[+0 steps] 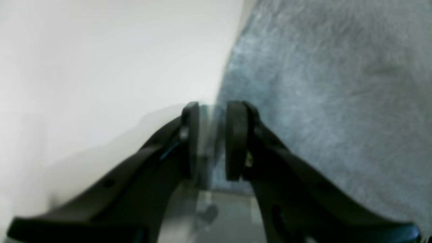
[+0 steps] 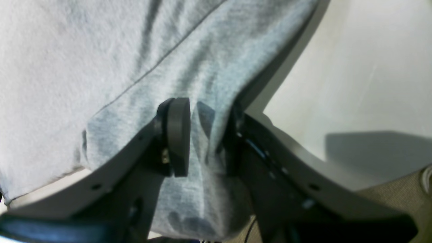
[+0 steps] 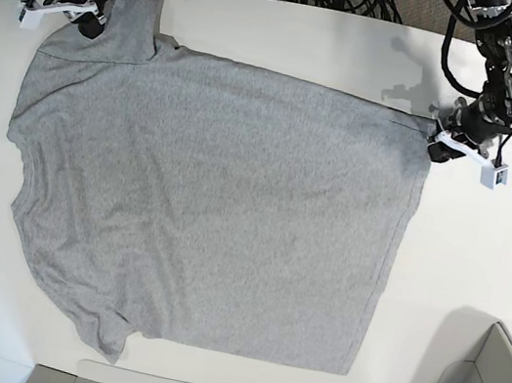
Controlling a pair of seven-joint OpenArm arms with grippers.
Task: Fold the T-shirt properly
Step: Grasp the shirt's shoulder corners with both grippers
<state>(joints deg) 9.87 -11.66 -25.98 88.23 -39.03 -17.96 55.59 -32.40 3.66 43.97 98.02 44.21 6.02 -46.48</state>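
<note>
Grey T-shirt [image 3: 204,202] flat; right tool [image 2: 202,141] part open around cloth; left tool [image 1: 212,141] apart at its edge.

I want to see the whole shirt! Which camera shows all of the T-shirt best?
The base view: the grey T-shirt lies spread across the white table, edges and sleeves visible. The left wrist view shows only blurry cloth beside the left gripper; the right wrist view shows a fold between the right gripper pads.

T-shirt [image 3: 204,202] plain heather grey; table [image 3: 483,252] white; end effectors black.
</note>
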